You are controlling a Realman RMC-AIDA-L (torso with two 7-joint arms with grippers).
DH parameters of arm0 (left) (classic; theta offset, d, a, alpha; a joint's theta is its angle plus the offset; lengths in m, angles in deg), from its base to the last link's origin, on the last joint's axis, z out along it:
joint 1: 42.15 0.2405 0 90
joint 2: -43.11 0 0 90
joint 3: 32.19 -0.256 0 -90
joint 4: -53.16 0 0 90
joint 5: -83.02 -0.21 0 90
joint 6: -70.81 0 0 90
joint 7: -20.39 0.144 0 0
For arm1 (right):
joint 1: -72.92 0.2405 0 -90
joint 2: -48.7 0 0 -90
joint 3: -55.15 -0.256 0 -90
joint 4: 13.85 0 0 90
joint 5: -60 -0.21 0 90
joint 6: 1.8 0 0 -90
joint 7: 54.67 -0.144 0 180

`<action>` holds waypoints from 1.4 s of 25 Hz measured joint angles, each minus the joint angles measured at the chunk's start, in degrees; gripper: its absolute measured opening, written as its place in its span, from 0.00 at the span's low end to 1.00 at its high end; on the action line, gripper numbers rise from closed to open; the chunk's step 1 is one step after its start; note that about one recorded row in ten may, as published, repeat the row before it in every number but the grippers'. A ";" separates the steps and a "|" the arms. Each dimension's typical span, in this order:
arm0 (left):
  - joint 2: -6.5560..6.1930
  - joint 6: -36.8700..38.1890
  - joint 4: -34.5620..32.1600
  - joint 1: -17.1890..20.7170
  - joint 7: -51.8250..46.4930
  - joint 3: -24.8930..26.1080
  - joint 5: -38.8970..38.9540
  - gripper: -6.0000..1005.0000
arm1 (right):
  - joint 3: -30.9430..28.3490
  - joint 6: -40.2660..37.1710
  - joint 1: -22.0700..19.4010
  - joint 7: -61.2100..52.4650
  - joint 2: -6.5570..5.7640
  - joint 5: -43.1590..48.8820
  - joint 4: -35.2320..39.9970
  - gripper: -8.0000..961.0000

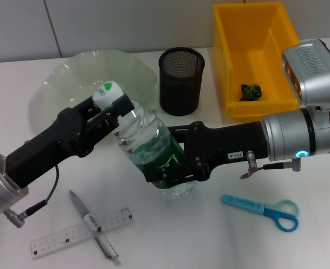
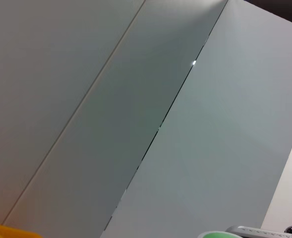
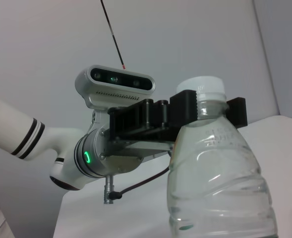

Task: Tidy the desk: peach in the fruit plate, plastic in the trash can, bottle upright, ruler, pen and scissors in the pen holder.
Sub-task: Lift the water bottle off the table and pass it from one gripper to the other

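Note:
A clear plastic bottle (image 1: 145, 137) with a white cap is held up above the table, leaning slightly toward the robot's left. My left gripper (image 1: 110, 107) is shut on its neck just under the cap. My right gripper (image 1: 173, 168) is shut on its lower body. In the right wrist view the bottle (image 3: 220, 178) fills the foreground, with the left gripper (image 3: 210, 111) clamped at its neck. A black mesh pen holder (image 1: 181, 78) stands behind. The pen (image 1: 94, 227) lies across the ruler (image 1: 69, 235) at the front left. Blue scissors (image 1: 265, 208) lie at the front right. The peach is out of view.
A pale green fruit plate (image 1: 69, 78) sits at the back left. The yellow bin (image 1: 237, 106) at the back right holds a dark green crumpled piece of plastic (image 1: 250, 91). The left wrist view shows wall panels, the cap's edge (image 2: 215, 234) and a corner of the yellow bin.

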 joint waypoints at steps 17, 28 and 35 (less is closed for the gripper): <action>-0.09 0.55 0.00 0.00 -0.45 -0.01 1.47 0.44 | 3.61 4.02 -0.09 -0.63 0.00 0.96 -0.28 0.80; -0.15 0.63 0.00 0.00 -0.46 -0.01 1.62 0.44 | 5.46 6.36 -0.28 -1.14 0.00 0.94 -0.71 0.80; -0.20 1.09 -0.06 -0.02 -0.51 0.07 2.76 0.44 | 6.68 8.45 -0.66 -1.64 -0.09 1.82 -0.80 0.80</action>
